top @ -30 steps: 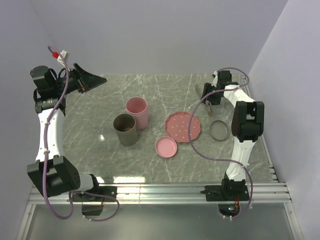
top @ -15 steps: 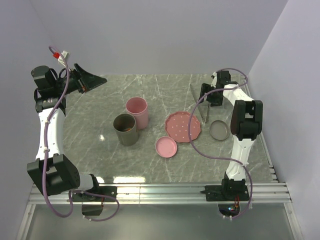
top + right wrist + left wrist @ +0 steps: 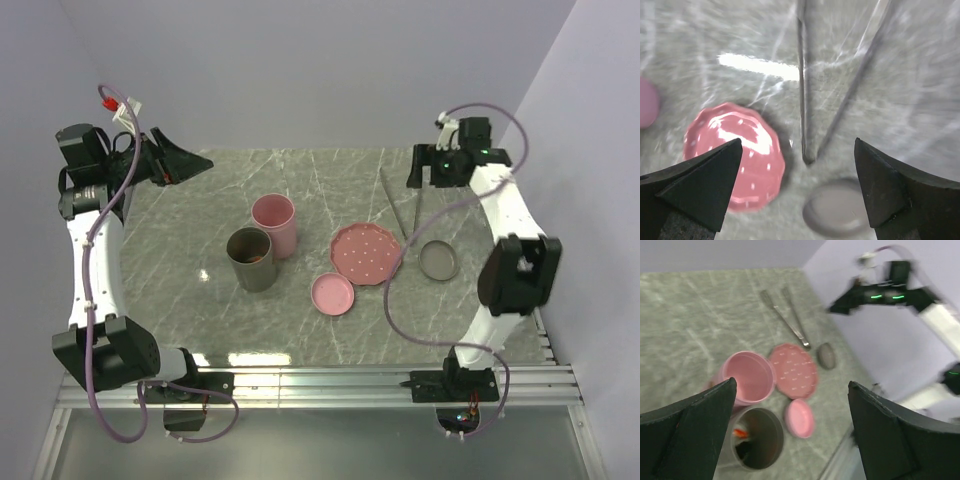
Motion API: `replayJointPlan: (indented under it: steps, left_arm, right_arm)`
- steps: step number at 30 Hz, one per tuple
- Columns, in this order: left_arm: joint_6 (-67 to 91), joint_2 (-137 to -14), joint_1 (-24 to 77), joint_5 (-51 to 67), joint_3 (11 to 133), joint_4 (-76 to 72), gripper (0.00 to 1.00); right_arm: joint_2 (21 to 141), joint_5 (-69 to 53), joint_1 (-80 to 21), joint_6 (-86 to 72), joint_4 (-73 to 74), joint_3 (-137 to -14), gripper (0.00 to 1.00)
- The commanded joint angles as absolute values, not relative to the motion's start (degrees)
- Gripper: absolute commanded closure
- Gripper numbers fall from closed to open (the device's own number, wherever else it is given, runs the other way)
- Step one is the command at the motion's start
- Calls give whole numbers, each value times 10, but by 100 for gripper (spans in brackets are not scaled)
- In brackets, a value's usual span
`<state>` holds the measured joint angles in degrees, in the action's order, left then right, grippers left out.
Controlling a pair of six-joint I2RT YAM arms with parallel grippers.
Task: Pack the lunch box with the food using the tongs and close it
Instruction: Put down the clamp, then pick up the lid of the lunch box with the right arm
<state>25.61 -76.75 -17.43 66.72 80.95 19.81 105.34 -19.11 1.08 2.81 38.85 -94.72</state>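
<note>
The tongs (image 3: 398,208) lie flat on the marble table at the back right, their joined end pointing at the grey lid (image 3: 439,260); they also show in the left wrist view (image 3: 790,320) and the right wrist view (image 3: 802,100). My right gripper (image 3: 428,178) (image 3: 797,141) hangs open above them, holding nothing. The lunch box stands as two open round tubs, grey (image 3: 250,260) and pink (image 3: 273,222). Inside the grey tub (image 3: 757,440) lies the food: an orange shrimp (image 3: 740,432) and a dark piece (image 3: 744,450). My left gripper (image 3: 195,160) (image 3: 791,382) is open, high at the back left.
The pink speckled plate (image 3: 367,252) (image 3: 735,155) sits bare between the tubs and the grey lid (image 3: 840,207). A pink lid (image 3: 332,294) (image 3: 799,418) lies in front of it. Walls close in the back and both sides.
My right gripper opened fully, let the tongs down onto the table, and rose back and to the right. The left arm barely shifted.
</note>
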Motion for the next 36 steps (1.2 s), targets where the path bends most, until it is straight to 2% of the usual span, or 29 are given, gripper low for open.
replayJointPlan:
  steps: [1, 8, 13, 19, 27, 36]
  left_arm:
    - [78, -764, -176, 600, 878, 353, 1]
    - [-59, -772, -178, 591, 892, 475, 1]
    - [-93, -732, -177, 663, 831, 482, 1]
    - [25, -661, -178, 716, 724, 301, 1]
    - [103, -616, -177, 770, 629, 115, 1]
    - [54, -620, -175, 751, 647, 151, 3]
  right_arm:
    - [948, -210, 25, 117, 445, -924, 0]
    - [833, -233, 38, 255, 559, -811, 0]
    - [784, -209, 36, 308, 557, -719, 0]
    - [757, -144, 9, 333, 492, -598, 2]
    - [750, -127, -11, 364, 363, -487, 17]
    - [744, -117, -10, 477, 241, -400, 24]
